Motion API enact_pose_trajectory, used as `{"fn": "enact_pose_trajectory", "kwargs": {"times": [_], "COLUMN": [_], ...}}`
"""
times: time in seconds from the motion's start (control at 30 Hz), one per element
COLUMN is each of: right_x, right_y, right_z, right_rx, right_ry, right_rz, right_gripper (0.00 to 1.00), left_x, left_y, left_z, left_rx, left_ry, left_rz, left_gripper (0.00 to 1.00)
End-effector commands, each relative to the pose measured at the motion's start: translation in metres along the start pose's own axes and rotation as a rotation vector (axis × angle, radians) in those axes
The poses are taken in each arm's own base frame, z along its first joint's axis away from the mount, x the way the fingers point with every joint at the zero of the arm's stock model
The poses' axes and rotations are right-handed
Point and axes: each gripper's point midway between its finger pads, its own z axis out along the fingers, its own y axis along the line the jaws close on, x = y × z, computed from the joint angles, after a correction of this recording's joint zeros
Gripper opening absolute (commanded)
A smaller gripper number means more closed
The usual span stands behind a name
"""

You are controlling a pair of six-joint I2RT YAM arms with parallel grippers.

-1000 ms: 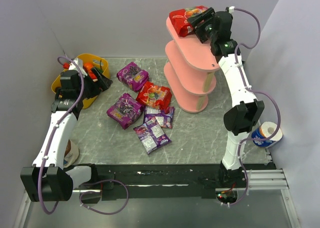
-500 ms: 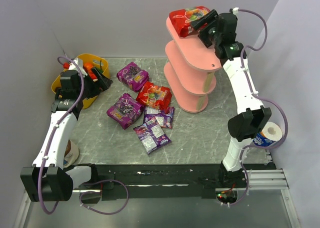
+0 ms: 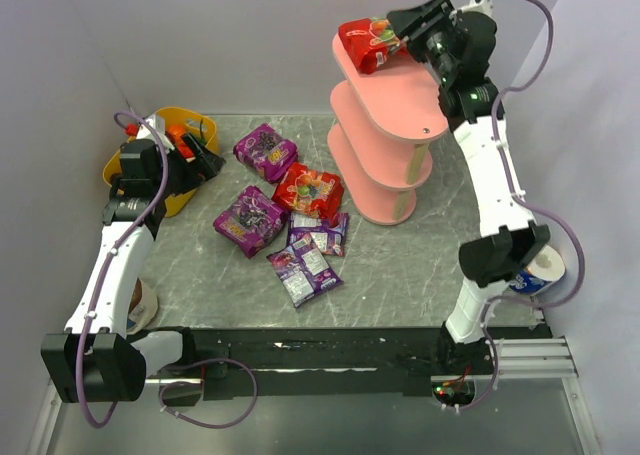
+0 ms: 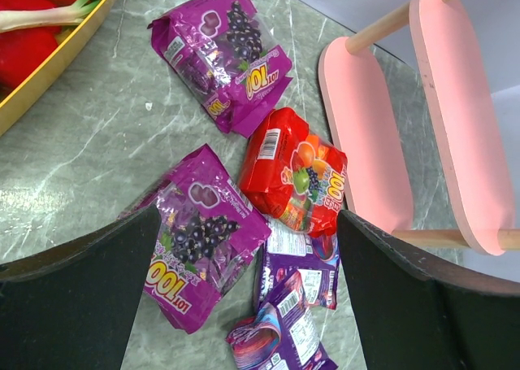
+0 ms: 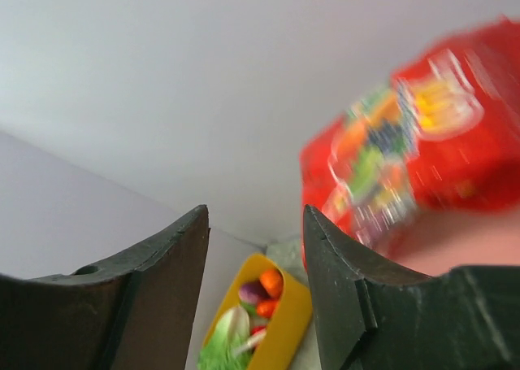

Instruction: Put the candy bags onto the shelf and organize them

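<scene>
Now | red candy bag [image 3: 368,43]: glossy, fruit print | lies atop shelf [image 3: 400,100]

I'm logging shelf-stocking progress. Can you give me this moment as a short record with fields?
shelved: red candy bag on top tier of pink shelf
loose: second red bag and four purple bags on the table
right gripper: open, empty, beside the shelved bag
left gripper: open, empty, near yellow basket
left to place: five bags
</scene>
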Motion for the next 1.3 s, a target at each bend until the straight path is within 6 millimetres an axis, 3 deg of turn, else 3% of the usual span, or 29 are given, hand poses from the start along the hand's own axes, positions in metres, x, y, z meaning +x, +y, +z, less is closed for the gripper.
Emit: {"fn": "enact_pose_trajectory", "kwargs": {"times": [0.0, 0.2, 0.37, 0.47, 0.63, 0.83, 0.97, 1.27], "right_x": [0.0, 0.026, 0.051, 0.052, 0.036, 0.012, 0.013, 0.056], "right_y": [0.003, -0.039, -0.078, -0.078, -0.055, 0.007, 0.034, 0.019], "right_z": [0.038, 0.063, 0.059, 0.054, 0.051, 0.041, 0.035, 0.043], "right_rx": [-0.08, 0.014, 0.147, 0.161, 0.095, -0.14, -0.276, -0.272], "right_ry": [-0.031, 0.005, 0.064, 0.065, 0.04, 0.006, 0.025, 0.163], "right_rz": [-0.018, -0.006, 0.028, 0.037, 0.028, -0.035, -0.091, -0.089], "right_gripper": [0.57, 0.59, 0.56, 0.56, 0.56, 0.56, 0.57, 0.57], "left_x": [-0.02, -0.018, -0.015, -0.014, -0.014, -0.014, -0.014, -0.012], "left_y": [-0.02, -0.019, -0.015, -0.015, -0.014, -0.014, -0.015, -0.012], "left_z": [-0.009, -0.008, -0.007, -0.008, -0.009, -0.011, -0.01, -0.009], "left_rx": [0.064, 0.062, 0.053, 0.053, 0.05, 0.048, 0.052, 0.047], "left_ry": [-0.064, -0.061, -0.057, -0.059, -0.061, -0.067, -0.066, -0.062], "left_rz": [0.023, 0.015, 0.006, 0.004, 0.005, 0.009, 0.01, 0.008], "left_gripper": [0.96, 0.96, 0.96, 0.96, 0.96, 0.96, 0.96, 0.96]}}
